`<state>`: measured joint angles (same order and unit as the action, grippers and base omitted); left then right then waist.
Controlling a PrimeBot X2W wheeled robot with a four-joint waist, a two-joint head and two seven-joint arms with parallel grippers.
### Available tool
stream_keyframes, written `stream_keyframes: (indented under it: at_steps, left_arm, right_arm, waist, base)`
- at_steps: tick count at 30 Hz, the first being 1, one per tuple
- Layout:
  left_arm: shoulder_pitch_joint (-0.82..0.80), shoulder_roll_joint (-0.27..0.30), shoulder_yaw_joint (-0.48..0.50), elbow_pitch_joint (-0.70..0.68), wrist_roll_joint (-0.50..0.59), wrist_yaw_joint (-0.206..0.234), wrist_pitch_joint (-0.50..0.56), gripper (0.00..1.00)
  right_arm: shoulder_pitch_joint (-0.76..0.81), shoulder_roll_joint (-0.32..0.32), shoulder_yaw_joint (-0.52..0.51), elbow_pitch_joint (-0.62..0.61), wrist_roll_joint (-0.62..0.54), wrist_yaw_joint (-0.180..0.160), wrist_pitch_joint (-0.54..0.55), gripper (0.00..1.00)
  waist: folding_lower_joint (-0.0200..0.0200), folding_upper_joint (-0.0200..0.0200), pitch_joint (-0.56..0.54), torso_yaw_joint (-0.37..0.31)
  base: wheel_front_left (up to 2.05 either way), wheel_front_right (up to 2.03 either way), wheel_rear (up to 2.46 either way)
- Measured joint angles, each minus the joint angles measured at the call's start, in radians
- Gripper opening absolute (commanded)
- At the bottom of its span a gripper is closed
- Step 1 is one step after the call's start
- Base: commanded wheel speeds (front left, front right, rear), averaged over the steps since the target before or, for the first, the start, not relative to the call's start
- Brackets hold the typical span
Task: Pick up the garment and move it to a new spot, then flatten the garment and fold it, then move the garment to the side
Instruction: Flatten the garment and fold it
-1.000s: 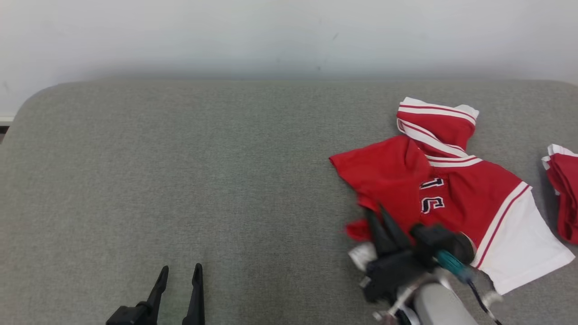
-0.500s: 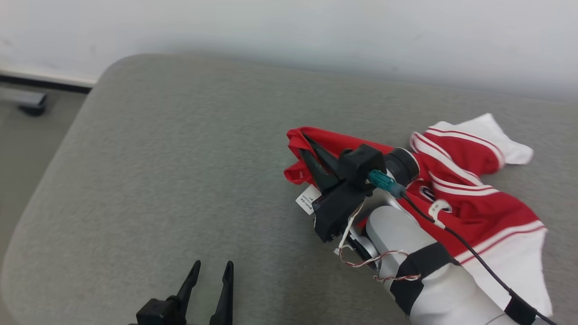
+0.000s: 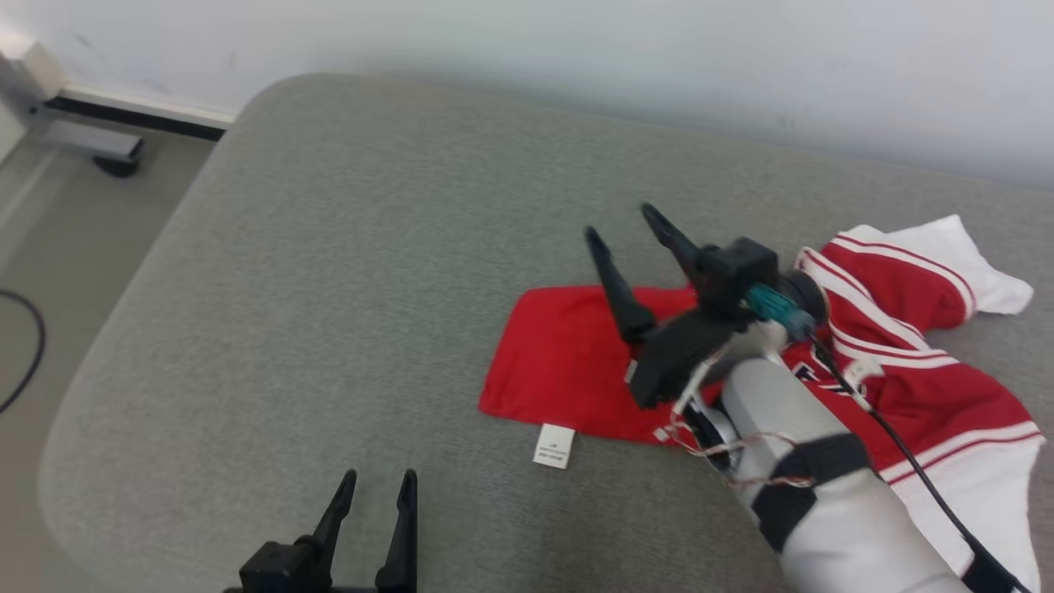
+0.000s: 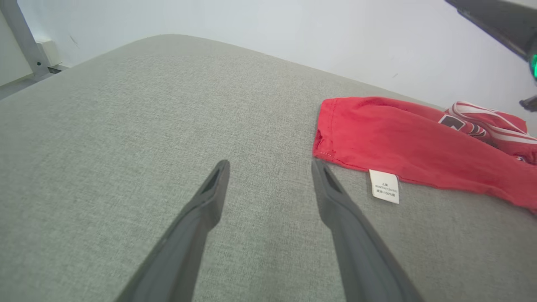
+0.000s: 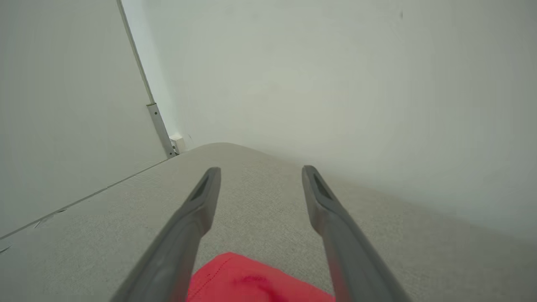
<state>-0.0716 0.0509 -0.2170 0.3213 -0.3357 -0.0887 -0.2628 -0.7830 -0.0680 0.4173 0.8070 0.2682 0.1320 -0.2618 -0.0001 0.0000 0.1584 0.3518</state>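
Right, the release just happened. Half a second back the right gripper [image 3: 617, 221] was pinched on the red hem [image 3: 506, 379] of the garment [image 3: 922, 395], with cloth bunched around its fingers. Now its jaws stand wide apart, lifted clear above the cloth, with nothing between them. The right wrist view agrees: both fingers are splayed, with just a red corner of fabric below them at the bottom edge.

The hem end has dropped and lies as a flat red panel mid-frame in the head view, stretched toward the left. Its white care label [image 3: 554, 445] pokes out of the lower edge onto the grey cushion [image 3: 329, 247]. The rest of the garment runs from centre right to the right edge, partly under the right forearm [image 3: 823, 494]. The striped sleeve [image 3: 906, 272] and white trim [image 3: 1000, 511] are still rumpled.

Caveat: the head camera panned over the last second; the floor [image 3: 49, 272] and a black cable [image 3: 25, 346] now show at far left. So I wouldn't read travel across the cushion off frame offsets. The shape change is real though: bunched then, laid out now.

Meanwhile the left gripper [image 3: 380, 475] is unchanged at the bottom left of the head frame, jaws apart and empty, low over the cushion. In its own wrist view one fingertip sits just short of the hem corner and the label.

My read:
- The move-to-new-spot step looks done, and flattening is next.
- The left end is fine, but the right half needs pulling out before any fold.
- Risk: the forearm hangs over the cloth, so a careless withdrawal could drag it back into a heap.
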Motion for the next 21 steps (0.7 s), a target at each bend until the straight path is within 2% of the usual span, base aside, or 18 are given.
stream_keyframes:
  at_steps: [9, 13, 16, 21]
  left_arm:
    - [-0.044, -0.001, 0.03, 0.006, 0.019, -0.003, 0.0, 1.0]
    - [-0.058, -0.001, 0.066, 0.016, 0.029, 0.001, 0.0, 1.0]
    - [-0.058, -0.001, 0.098, 0.023, 0.045, 0.002, 0.0, 1.0]
    - [-0.052, 0.0, 0.14, 0.024, 0.077, 0.007, 0.0, 1.0]
  right_arm:
    - [0.213, -0.061, -0.174, -0.137, -0.092, 0.0, -0.002, 1.0]
    - [0.309, -0.056, -0.252, -0.208, -0.13, 0.0, -0.002, 1.0]
    - [0.39, -0.043, -0.348, -0.277, -0.166, 0.0, -0.001, 1.0]
    - [0.48, -0.02, -0.425, -0.361, -0.207, 0.0, -0.002, 1.0]
  waist:
    - [0.0001, 0.0001, 0.002, -0.133]
    - [0.0001, 0.0001, 0.002, -0.195]
    - [0.0001, 0.0001, 0.004, -0.254]
    - [0.0001, 0.0001, 0.002, -0.316]
  base:
    - [0.0, 0.0, 0.0]
    - [0.0, 0.0, 0.0]
    - [0.0, 0.0, 0.0]
    - [0.0, 0.0, 0.0]
